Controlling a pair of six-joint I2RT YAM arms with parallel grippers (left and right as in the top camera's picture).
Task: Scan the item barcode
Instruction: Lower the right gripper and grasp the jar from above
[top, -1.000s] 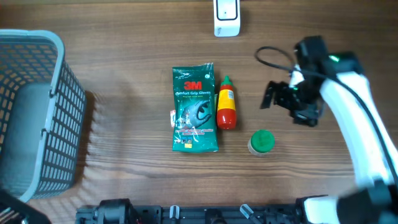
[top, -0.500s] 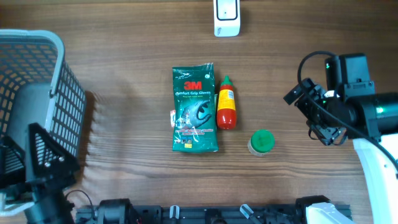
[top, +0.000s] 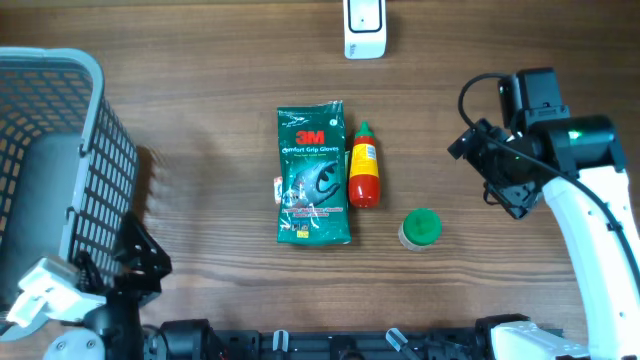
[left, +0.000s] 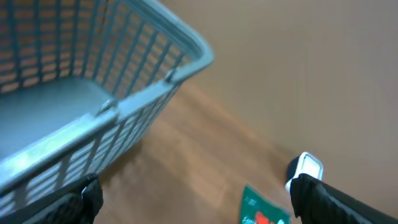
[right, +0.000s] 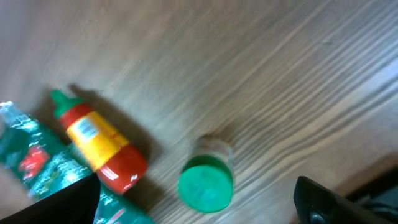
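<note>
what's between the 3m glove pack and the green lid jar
The red sauce bottle, beside the glove pack; bare table then reaches the jar. Seen overhead.

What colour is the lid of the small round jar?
The round jar lid is green; right wrist view shows it best.

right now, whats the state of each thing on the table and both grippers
glove packet: lying flat, printed side up
sauce bottle: on its side, cap on, beside the packet
green-lidded jar: upright, lid on
basket: upright, nothing seen inside
scanner: at the far edge, untouched
left gripper: open, holding nothing
right gripper: open, holding nothing
</note>
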